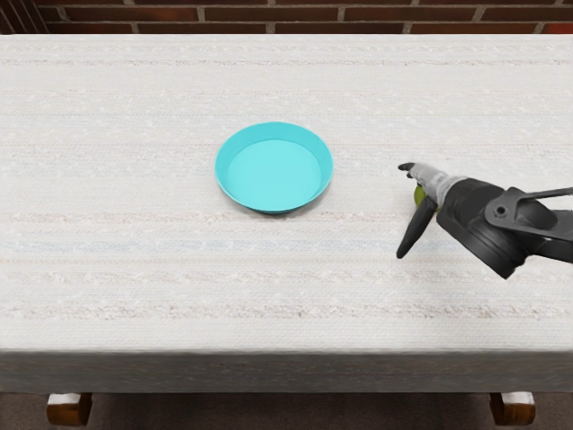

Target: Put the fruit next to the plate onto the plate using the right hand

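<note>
A round cyan plate (235,184) lies flat near the middle of the white table. To its right a small yellow-green fruit (418,193) rests on the table, and only a sliver of it shows behind my right hand (407,210). The right arm comes in from the right edge. Its hand is at the fruit, with one finger (410,167) stretched above it and a long dark finger (412,235) pointing down and left below it. The fingers are spread, not closed on the fruit. A short gap separates the fruit from the plate's right rim.
The table (134,269) has a pale textured top and runs across the whole view, with its front edge low in the picture. A brick wall (269,13) stands behind the far edge.
</note>
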